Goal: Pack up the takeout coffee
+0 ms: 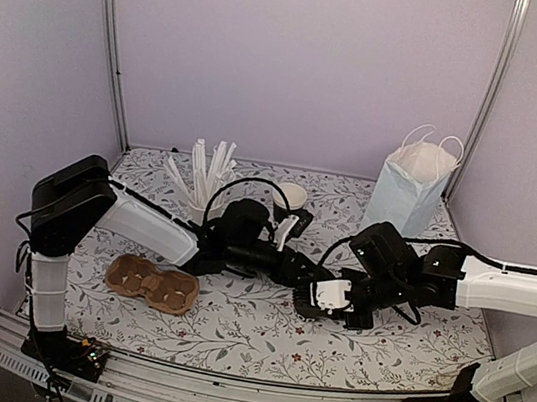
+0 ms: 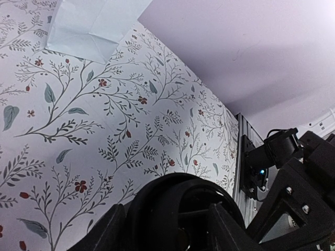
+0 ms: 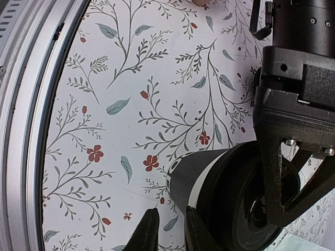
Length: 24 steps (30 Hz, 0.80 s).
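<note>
One takeout coffee cup (image 3: 201,178), black with a pale rim band, stands upright on the table with a black lid (image 3: 246,204) on it. My left gripper (image 2: 167,230) is shut on that lid (image 2: 178,204), and its fingers (image 3: 277,178) cross the lid's face. In the top view the left gripper (image 1: 304,270) is at the table's middle. My right gripper (image 3: 172,232) (image 1: 314,302) is nearly shut and empty, right beside the cup's lidded rim. A second, open coffee cup (image 1: 292,201) stands upright at the back.
The pale blue paper bag (image 1: 410,190) (image 2: 89,26) stands open at the back right. A white cup of straws (image 1: 206,180) is at the back left. A brown cardboard cup carrier (image 1: 152,283) lies at the front left. The metal rail of the table's edge (image 3: 31,104) is close.
</note>
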Each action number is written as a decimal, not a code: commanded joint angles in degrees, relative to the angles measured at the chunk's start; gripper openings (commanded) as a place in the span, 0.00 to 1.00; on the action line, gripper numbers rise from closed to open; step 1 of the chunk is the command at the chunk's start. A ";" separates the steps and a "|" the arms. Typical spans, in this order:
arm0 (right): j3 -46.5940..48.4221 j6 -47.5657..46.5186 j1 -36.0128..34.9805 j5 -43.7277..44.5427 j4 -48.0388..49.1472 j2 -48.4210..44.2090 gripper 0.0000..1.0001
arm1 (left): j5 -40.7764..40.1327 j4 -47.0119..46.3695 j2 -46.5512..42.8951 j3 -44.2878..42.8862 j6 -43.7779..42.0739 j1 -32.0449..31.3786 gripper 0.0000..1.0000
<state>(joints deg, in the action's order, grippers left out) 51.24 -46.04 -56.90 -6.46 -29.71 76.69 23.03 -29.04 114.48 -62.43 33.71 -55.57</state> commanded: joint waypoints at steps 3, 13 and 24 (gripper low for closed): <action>1.27 -0.40 0.30 2.95 0.87 -1.49 0.20 | -0.67 14.20 5.71 2.76 -2.33 -1.59 0.54; 3.25 -0.19 0.30 2.61 -1.12 -1.55 0.20 | -0.56 15.18 5.76 2.76 -3.01 -1.63 0.53; 3.62 -0.70 0.29 3.43 -1.42 0.00 0.20 | -0.44 15.37 6.02 2.67 -3.21 -1.58 0.53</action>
<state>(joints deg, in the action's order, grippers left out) 54.85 -46.17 -56.73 -4.29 -31.70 76.25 23.27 -28.93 114.80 -62.87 33.65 -55.57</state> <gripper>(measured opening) 0.202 0.537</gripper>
